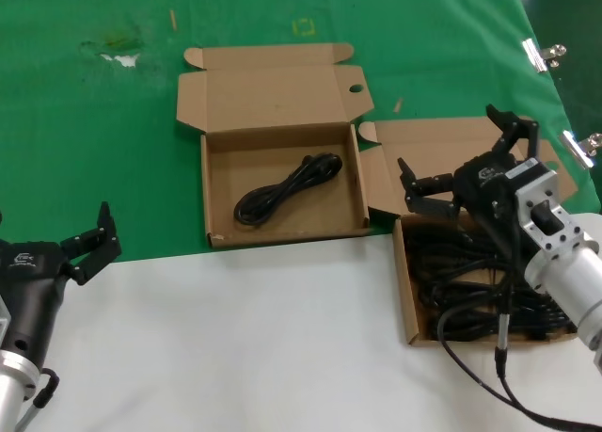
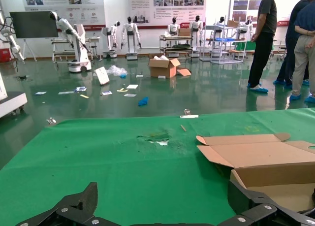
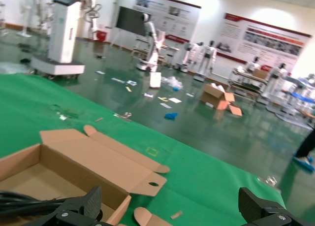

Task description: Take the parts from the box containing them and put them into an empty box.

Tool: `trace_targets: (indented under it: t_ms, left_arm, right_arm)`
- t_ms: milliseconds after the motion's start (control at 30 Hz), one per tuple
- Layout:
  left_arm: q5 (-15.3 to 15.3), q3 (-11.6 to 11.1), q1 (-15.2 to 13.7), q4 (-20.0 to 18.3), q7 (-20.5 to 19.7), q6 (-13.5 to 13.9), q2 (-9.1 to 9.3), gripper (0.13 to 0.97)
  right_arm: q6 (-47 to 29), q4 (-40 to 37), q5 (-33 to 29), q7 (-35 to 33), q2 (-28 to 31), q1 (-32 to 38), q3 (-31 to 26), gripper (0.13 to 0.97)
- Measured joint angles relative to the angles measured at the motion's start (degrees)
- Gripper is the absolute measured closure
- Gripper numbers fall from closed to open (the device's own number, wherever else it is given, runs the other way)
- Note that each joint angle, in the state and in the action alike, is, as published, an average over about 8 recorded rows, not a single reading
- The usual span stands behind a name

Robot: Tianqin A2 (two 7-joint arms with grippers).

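Note:
One black coiled power cord (image 1: 287,189) lies in the middle cardboard box (image 1: 214,178). A second cardboard box (image 1: 407,300) at the right holds several black cords (image 1: 470,296). My right gripper (image 1: 461,159) is open and empty above the far end of that box. In the right wrist view the middle box (image 3: 74,159) is at the left, behind the left fingertip, and a bit of black cord (image 3: 19,200) shows. My left gripper (image 1: 94,236) is open and empty at the near left, over the edge of the green cloth; its fingertips (image 2: 87,196) show in the left wrist view.
A green cloth (image 1: 94,150) covers the far half of the table, white surface (image 1: 245,338) the near half. Metal clips (image 1: 544,54) sit at the cloth's right edge. The middle box's lid (image 1: 273,84) lies open toward the far side.

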Motion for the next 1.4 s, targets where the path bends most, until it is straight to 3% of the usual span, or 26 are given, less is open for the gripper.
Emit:
trace_targets:
  t_ms: [233, 533, 833, 1400]
  left_arm:
    - [0.0, 0.0, 0.0, 0.0, 0.0, 0.0, 0.0, 0.164]
    - [0.0, 0.0, 0.0, 0.0, 0.0, 0.0, 0.0, 0.132]
    - [0.0, 0.0, 0.0, 0.0, 0.0, 0.0, 0.0, 0.132]
    - [0.0, 0.0, 0.0, 0.0, 0.0, 0.0, 0.0, 0.132]
  right_arm:
    - [3.5, 2.3, 1.5, 2.1, -1.3, -3.6, 1.4, 0.129]
    - [8.0, 5.3, 3.5, 4.7, -3.0, -8.2, 3.2, 0.129]
    - [11.5, 7.6, 5.0, 6.8, -4.4, -11.8, 4.6, 0.129]
    - [11.8, 7.8, 5.1, 7.0, -4.5, -12.1, 4.8, 0.129]
